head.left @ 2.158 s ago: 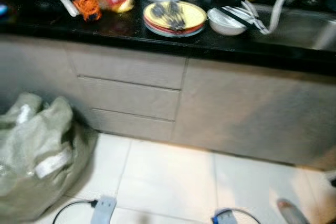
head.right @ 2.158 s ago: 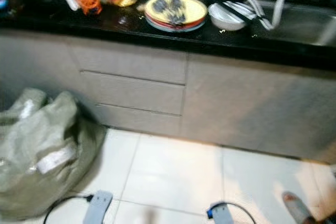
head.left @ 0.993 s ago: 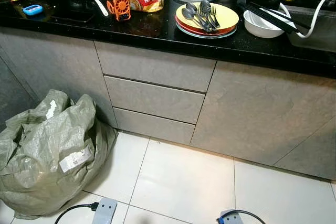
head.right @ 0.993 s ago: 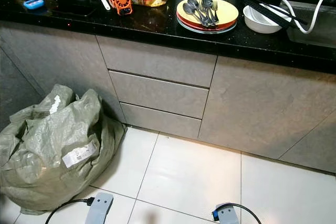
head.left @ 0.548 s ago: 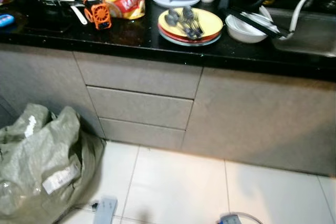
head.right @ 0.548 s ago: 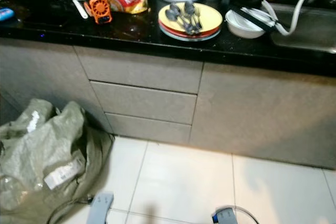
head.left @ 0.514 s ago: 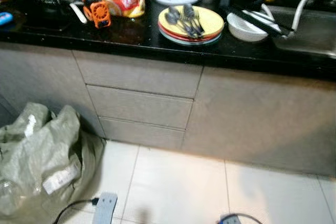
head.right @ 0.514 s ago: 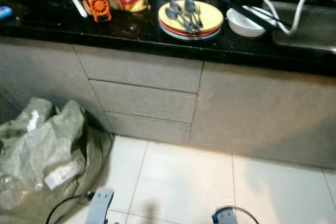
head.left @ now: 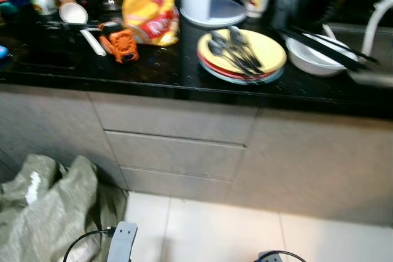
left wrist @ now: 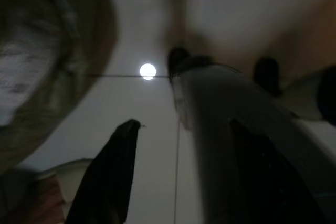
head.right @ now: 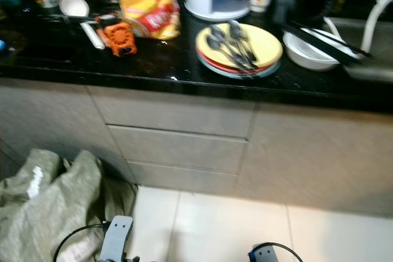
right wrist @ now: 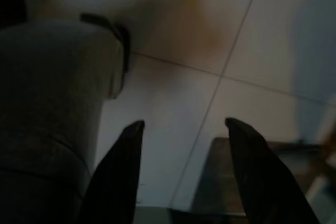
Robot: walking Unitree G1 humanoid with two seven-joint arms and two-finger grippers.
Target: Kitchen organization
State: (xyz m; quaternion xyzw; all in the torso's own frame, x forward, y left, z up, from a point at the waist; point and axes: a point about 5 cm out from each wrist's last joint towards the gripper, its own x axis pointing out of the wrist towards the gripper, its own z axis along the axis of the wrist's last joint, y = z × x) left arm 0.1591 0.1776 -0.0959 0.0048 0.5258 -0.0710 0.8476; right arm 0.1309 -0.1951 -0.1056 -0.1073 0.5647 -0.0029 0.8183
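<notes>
1. Currently the black surface (head.left: 153, 69) carries a yellow plate (head.left: 245, 53) stacked on others, with spoons and forks (head.left: 233, 47) lying on top.
2. Left of it sit a yellow snack bag (head.left: 150, 10) and an orange gadget (head.left: 123, 46); right, a white bowl (head.left: 316, 53).
3. Left end effector (left wrist: 181, 145) hangs over floor tiles, fingers apart.
4. Right end effector (right wrist: 184, 145) likewise, fingers apart.
5. Below the 3 drawers (head.left: 175, 151), a green sack (head.left: 49, 213) slumps far left.

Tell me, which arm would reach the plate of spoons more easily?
Probably the right: the plate sits slightly right of centre on the counter. Both arms hang low over the floor tiles, so it's a close call.
</notes>
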